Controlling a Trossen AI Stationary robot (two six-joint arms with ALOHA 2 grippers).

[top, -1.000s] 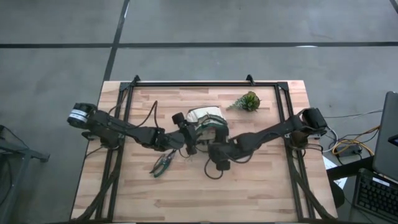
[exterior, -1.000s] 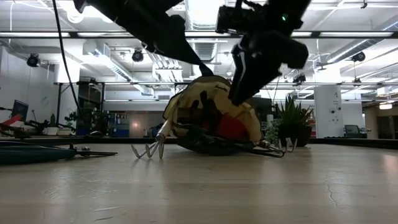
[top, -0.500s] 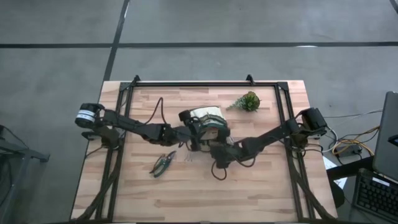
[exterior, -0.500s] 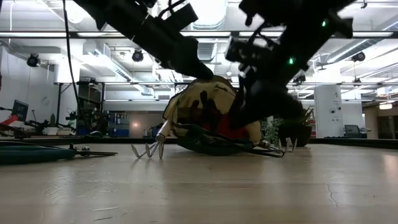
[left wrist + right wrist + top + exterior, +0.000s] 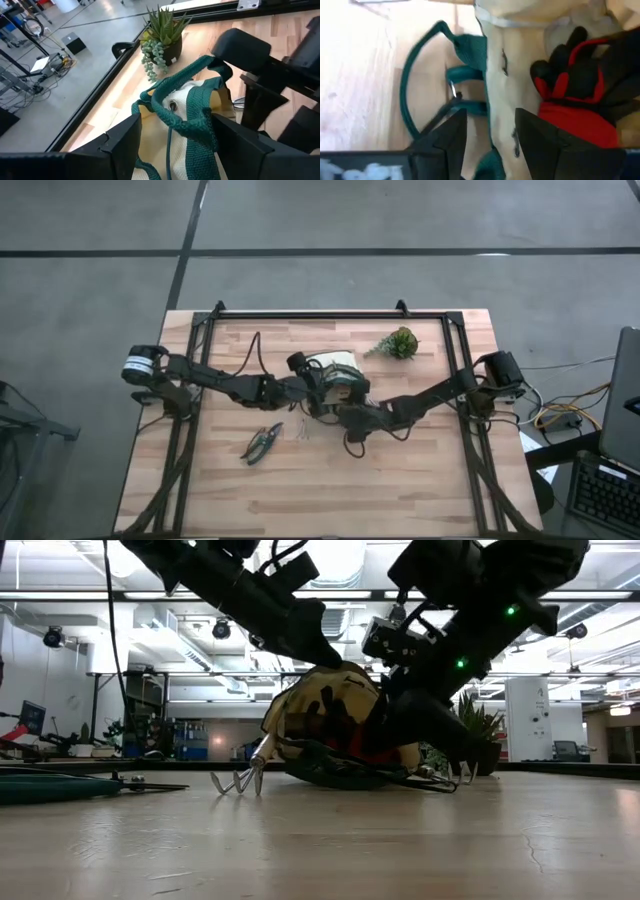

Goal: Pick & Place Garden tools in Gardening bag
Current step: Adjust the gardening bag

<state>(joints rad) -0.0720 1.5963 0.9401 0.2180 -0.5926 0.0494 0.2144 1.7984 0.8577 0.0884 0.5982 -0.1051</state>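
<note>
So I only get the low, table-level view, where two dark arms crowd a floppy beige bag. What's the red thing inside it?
Observer: The right wrist view shows a red and black piece lying in the mouth of the gardening bag. It looks like a glove.
Operator: And are the claws gripping anything?
Observer: The right claw is open and straddles the bag's rim.
Operator: And the other one?
Observer: The left claw is open too, and the bag's green handle runs through its gap.
</note>
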